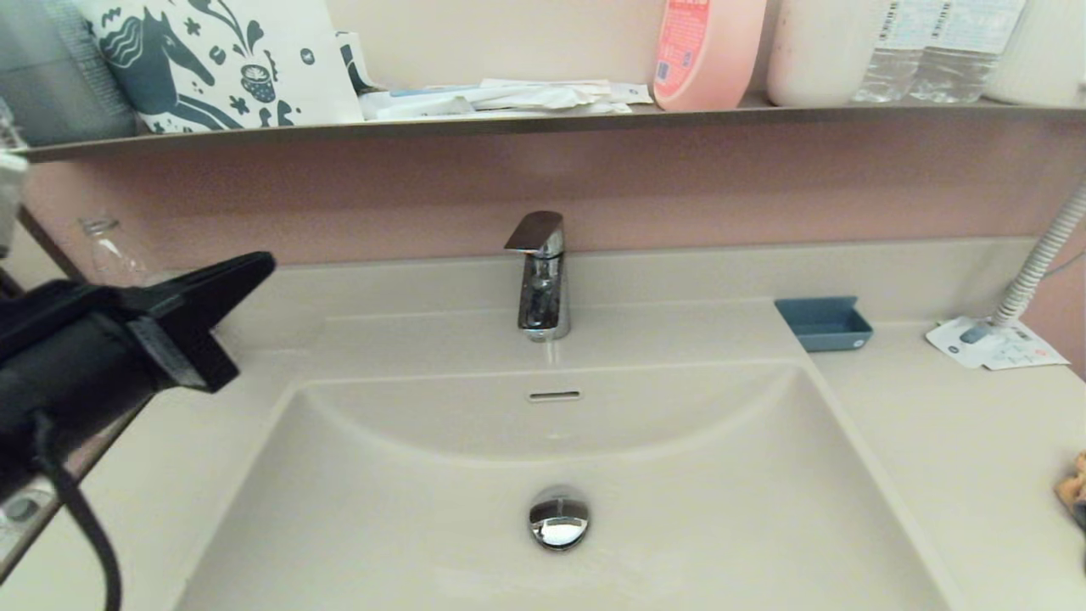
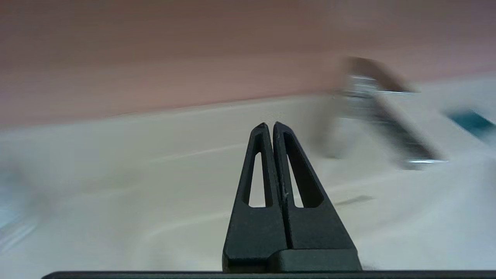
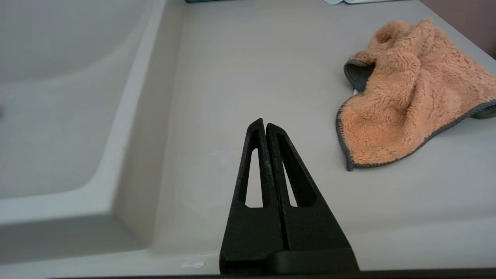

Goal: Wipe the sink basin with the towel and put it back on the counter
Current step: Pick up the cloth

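Observation:
The beige sink basin (image 1: 407, 509) fills the lower middle of the head view, with its slot overflow (image 1: 554, 395) and chrome drain plug (image 1: 558, 519). The tan fuzzy towel (image 3: 407, 100) lies crumpled on the counter (image 3: 252, 69) right of the basin; only a sliver of the towel (image 1: 1071, 488) shows at the head view's right edge. My right gripper (image 3: 265, 124) is shut and empty, low over the counter near the basin's front right corner, apart from the towel. My left gripper (image 1: 263, 261) hangs shut and empty above the counter left of the basin.
A chrome faucet (image 1: 540, 276) stands behind the basin. A blue soap dish (image 1: 823, 322), white printed packets (image 1: 993, 344) and a white hose (image 1: 1039, 263) sit on the right counter. A clear bottle (image 1: 106, 250) stands at far left. The dark-edged shelf (image 1: 543, 123) carries bottles and bags.

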